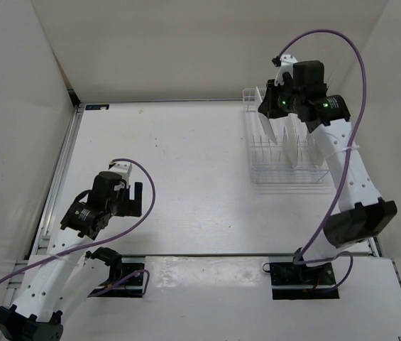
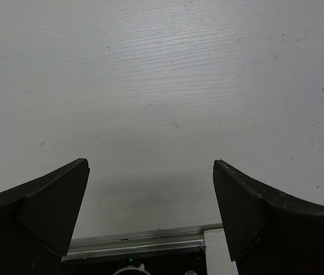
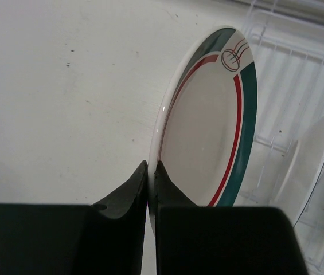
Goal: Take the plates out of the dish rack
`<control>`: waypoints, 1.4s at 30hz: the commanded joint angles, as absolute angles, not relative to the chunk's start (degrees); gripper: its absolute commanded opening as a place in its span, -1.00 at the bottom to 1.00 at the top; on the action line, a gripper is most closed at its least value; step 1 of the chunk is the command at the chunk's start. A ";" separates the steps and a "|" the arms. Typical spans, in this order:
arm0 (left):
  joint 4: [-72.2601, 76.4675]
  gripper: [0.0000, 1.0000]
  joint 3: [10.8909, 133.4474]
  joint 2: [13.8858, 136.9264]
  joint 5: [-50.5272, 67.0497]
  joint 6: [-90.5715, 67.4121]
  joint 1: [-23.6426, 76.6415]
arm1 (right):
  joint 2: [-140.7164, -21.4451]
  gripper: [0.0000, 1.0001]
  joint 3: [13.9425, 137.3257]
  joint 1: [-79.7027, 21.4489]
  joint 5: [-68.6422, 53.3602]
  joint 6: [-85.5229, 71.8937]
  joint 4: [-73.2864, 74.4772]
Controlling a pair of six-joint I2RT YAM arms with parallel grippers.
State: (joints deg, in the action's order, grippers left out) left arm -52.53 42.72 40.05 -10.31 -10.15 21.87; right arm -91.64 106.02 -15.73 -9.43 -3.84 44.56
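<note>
My right gripper (image 3: pixel 151 163) is shut on the rim of a white plate with a green-and-red rim band (image 3: pixel 207 126), held edge-up beside the left side of the white wire dish rack (image 3: pixel 282 51). In the top view this gripper (image 1: pixel 277 101) is above the rack's (image 1: pixel 289 175) far left corner, with the held plate (image 1: pixel 265 119) below it. Other white plates (image 1: pixel 294 145) stand edge-on among the prongs; one shows in the right wrist view (image 3: pixel 309 160). My left gripper (image 1: pixel 133 199) is open and empty over the bare table at the near left (image 2: pixel 150 163).
White walls close in the table on the left, back and right. A metal rail (image 2: pixel 144 243) runs along the near table edge by the arm bases. A purple cable (image 1: pixel 356 64) loops above the right arm.
</note>
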 commanded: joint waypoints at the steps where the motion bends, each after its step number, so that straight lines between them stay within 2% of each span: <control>1: -52.65 1.00 44.12 39.72 -10.72 -10.55 22.15 | -87.10 -1.00 108.45 -18.36 -13.18 -0.97 40.24; 5: -52.65 1.00 44.21 39.99 -10.55 -10.55 22.06 | -88.41 -1.00 110.30 -21.79 -13.89 -0.26 42.54; 10: -52.73 1.00 44.30 40.08 -10.64 -10.55 22.06 | -89.82 -1.00 106.53 -31.10 -10.73 3.59 43.42; 16: -52.56 1.00 44.21 40.34 -10.46 -10.63 21.97 | -94.21 -1.00 100.74 -44.98 8.75 8.61 43.86; 24: -52.56 1.00 44.21 41.04 -10.28 -10.46 21.97 | -97.28 -1.00 91.86 -53.69 25.21 6.42 37.89; 25: -52.56 1.00 44.38 41.22 -10.20 -10.55 22.06 | -97.64 -1.00 90.11 -55.01 31.14 4.94 36.40; 29: -52.47 1.00 44.39 41.66 -9.93 -10.55 21.97 | -99.66 -1.00 85.18 -58.43 39.79 1.85 27.98; 33: -52.47 1.00 44.47 41.75 -9.76 -10.46 21.97 | -104.14 -1.00 85.86 -60.38 48.85 0.44 24.62; 42: -52.47 1.00 44.47 42.01 -9.49 -10.28 22.06 | -117.85 -1.00 95.44 -63.72 57.30 -2.46 28.73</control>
State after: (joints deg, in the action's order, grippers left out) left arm -52.51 42.74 41.95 -10.07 -10.15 21.87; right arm -117.21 91.11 -62.87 49.43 -0.47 28.93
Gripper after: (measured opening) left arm 1.000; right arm 0.064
